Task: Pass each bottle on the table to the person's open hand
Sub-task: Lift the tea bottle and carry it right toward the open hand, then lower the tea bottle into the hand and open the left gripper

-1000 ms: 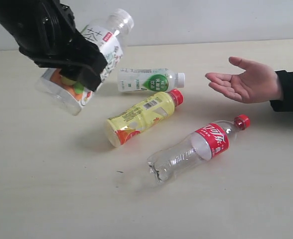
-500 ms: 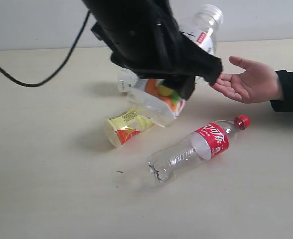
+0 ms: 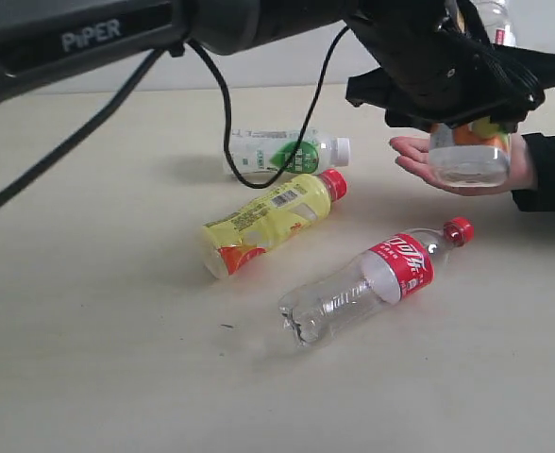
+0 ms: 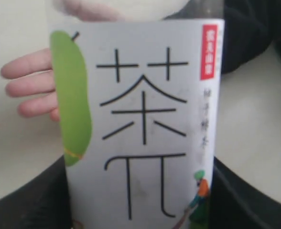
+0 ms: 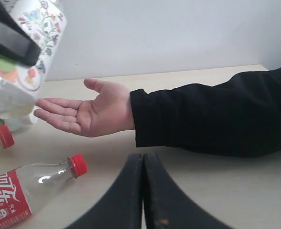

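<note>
Exterior view | left gripper (image 3: 454,111) clamps fruit-label bottle (image 3: 468,159) | over open hand (image 3: 415,154)

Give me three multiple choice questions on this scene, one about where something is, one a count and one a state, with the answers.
1. Where is the fruit-label bottle?
A) lying among the other bottles
B) in the left gripper, at the open hand
C) standing upright alone

2. How many bottles lie on the table?
A) four
B) two
C) three

3. The right gripper is:
A) shut and empty
B) wide open
C) shut on a bottle

Answers:
1 B, the gripper clasps it right by the palm.
2 C, the green bottle, yellow bottle and red-label bottle lie there.
3 A, its fingers touch with nothing between them.
</note>
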You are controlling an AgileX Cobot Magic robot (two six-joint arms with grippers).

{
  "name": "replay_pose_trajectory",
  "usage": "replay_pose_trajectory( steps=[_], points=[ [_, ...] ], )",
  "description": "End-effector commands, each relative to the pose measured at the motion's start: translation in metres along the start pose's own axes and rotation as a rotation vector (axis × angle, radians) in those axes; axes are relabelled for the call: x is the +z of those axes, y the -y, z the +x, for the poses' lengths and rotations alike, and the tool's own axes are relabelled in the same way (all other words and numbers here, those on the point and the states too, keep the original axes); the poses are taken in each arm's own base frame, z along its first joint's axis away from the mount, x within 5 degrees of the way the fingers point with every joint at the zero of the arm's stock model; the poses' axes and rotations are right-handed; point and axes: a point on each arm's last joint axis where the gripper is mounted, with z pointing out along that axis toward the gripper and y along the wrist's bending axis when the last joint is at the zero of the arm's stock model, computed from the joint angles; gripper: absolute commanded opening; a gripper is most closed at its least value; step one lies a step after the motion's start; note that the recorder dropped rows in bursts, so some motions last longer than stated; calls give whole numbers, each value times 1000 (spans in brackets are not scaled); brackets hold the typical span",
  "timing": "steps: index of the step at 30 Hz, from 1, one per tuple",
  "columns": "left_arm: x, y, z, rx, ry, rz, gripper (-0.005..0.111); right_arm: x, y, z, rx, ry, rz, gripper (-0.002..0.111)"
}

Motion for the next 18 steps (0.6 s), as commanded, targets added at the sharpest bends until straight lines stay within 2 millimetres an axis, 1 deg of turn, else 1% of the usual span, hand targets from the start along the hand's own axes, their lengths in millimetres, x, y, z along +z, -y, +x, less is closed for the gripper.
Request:
replay_pose_trajectory(
  steps=[1,4,7,8,12,18],
  points=[
    [23,-13,-16,-205,43,123,0,0,0,1,-2,3,5,0],
    [39,-32,-22,-343,14,194,0,0,0,1,-2,3,5,0],
    [52,-50,-26,-432,-19,280,0,0,0,1,-2,3,5,0],
    [56,-53,-26,-468,-30,317,0,0,0,1,-2,3,5,0],
    [69,-65,-28,-493,-15,398,0,0,0,1,-2,3,5,0],
    [84,-74,-24,-490,18,373,0,0,0,1,-2,3,5,0]
  ],
)
